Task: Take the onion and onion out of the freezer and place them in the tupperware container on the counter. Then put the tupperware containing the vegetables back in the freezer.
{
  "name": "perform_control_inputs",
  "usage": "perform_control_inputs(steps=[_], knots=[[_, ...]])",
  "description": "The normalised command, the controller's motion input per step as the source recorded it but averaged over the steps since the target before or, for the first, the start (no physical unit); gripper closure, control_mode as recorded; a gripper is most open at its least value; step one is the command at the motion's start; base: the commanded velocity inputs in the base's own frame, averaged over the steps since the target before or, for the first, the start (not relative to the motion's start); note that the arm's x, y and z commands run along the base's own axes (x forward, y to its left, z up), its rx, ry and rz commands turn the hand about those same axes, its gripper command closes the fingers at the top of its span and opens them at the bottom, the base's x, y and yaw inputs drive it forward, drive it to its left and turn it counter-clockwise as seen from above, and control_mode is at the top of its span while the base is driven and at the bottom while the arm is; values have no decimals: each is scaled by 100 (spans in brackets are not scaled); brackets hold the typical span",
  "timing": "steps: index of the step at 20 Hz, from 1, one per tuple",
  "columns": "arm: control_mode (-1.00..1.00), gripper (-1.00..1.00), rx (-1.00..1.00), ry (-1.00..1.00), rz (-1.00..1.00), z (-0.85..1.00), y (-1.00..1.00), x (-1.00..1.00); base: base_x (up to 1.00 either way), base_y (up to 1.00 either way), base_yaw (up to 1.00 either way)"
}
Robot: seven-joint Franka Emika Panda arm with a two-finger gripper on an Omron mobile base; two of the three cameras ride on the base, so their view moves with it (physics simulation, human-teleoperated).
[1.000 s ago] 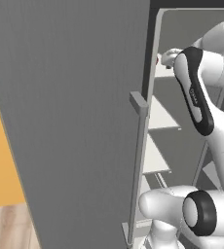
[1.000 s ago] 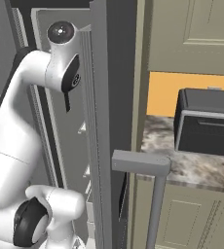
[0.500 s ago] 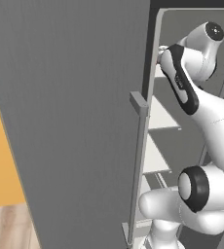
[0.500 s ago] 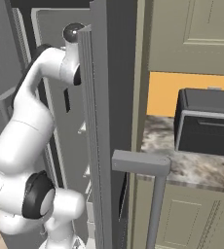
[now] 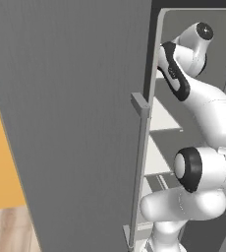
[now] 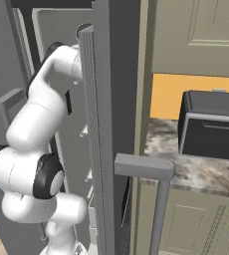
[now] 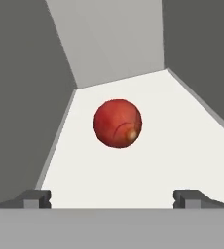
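My pincer (image 7: 112, 198) is spread wide and empty, lined up on one onion (image 7: 118, 123). It sits mid-shelf (image 7: 182, 131) inside the freezer (image 5: 75, 123), apart from the walls, so there's room either side for my tips.

One onion (image 7: 118, 123) on one white shelf (image 7: 182, 146). One freezer (image 5: 75, 123), two bar handles (image 5: 138, 167). One toaster oven (image 6: 211, 130) on one tabletop (image 6: 186, 169).

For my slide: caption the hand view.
Open gripper faces a red onion resting on a white freezer shelf.
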Motion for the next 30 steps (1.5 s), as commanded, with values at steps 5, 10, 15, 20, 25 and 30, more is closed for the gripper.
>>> perform_control_inputs(steps=[5,10,15,20,25,30], knots=[[-100,-100,0,0,0,-6,0,57,0,0,0],[-100,-100,0,0,0,-6,0,46,0,0,0],[-100,-100,0,2,0,-10,0,46,0,0,0],[-100,-100,0,1,0,-11,-1,39,0,0,0],[-100,-100,1,2,0,-10,-3,17,0,0,0],[-100,-100,3,5,0,-17,-3,19,0,0,0]])
